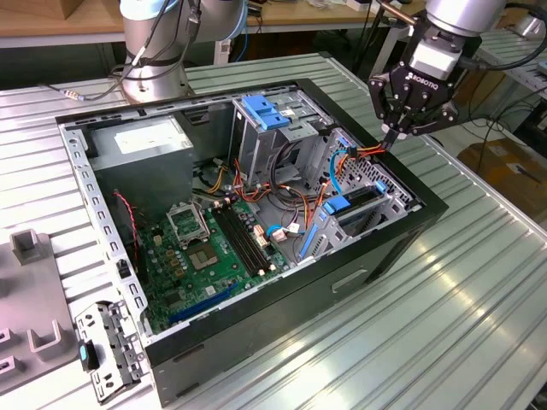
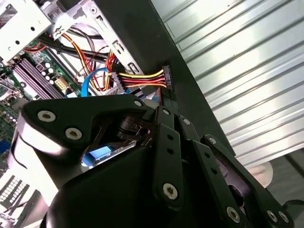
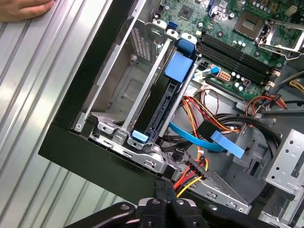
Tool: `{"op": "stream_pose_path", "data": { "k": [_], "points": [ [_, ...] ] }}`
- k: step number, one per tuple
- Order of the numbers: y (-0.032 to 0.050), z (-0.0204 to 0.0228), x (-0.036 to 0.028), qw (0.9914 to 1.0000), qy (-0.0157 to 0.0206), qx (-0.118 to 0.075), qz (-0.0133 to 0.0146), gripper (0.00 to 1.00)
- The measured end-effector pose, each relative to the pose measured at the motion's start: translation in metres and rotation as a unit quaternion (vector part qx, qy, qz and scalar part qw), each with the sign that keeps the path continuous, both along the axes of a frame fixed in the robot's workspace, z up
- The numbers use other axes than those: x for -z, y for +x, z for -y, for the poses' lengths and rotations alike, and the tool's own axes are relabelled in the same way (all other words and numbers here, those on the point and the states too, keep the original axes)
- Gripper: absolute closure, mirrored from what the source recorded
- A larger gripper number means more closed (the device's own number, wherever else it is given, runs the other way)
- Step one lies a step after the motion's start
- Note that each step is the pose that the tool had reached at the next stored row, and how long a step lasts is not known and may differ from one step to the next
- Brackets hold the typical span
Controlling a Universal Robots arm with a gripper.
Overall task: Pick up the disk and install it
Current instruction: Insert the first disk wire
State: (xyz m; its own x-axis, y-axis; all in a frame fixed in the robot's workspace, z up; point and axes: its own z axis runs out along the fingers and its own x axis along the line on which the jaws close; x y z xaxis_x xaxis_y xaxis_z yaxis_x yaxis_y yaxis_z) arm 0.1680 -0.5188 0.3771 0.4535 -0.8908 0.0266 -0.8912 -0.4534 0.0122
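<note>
exterior view: gripper [image 1: 392,135] over the right-hand rim of the open computer case [image 1: 376,256], fingers together, pinched on the black plug [image 1: 390,143] of a red-yellow cable [image 1: 363,151]. disk [image 1: 359,203] on edge in the drive cage [image 1: 391,198] just below.
second wrist view: plug [image 2: 166,77] at the closed fingertips, apparently gripped.
first wrist view: disk [image 3: 166,102] seated in a cage slot, blue rails along it; motherboard [image 3: 237,52] beyond; a hand [image 3: 23,8] on the ribbed table [image 3: 47,71].
</note>
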Motion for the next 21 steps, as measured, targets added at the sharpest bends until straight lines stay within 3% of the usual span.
{"op": "stream_pose_path", "data": {
  "k": [2, 5, 6, 13, 15, 16, 17, 18, 19, 21],
  "points": [
    [0.0000, 0.0000, 0.0000, 0.99955, 0.0000, -0.030, 0.0000, 0.89],
    [0.0000, 0.0000, 0.0000, 0.99792, 0.0000, -0.065, 0.0000, 0.89],
    [0.0000, 0.0000, 0.0000, 0.99680, 0.0000, -0.080, 0.0000, 0.89],
    [0.0000, 0.0000, 0.0000, 0.99633, 0.0000, -0.086, 0.0000, 0.89],
    [0.0000, 0.0000, 0.0000, 0.99567, 0.0000, -0.093, 0.0000, 0.89],
    [0.0000, 0.0000, 0.0000, 0.99494, 0.0000, -0.101, 0.0000, 0.89],
    [0.0000, 0.0000, 0.0000, 0.99353, 0.0000, -0.114, 0.0000, 0.89],
    [0.0000, 0.0000, 0.0002, 0.99094, 0.0000, -0.134, 0.0000, 0.89],
    [0.0000, 0.0000, 0.0003, 0.98958, -0.0001, -0.144, 0.0000, 0.89],
    [0.0015, -0.0004, 0.0004, 0.98764, 0.0000, -0.157, 0.0000, 0.89]
  ]
}}
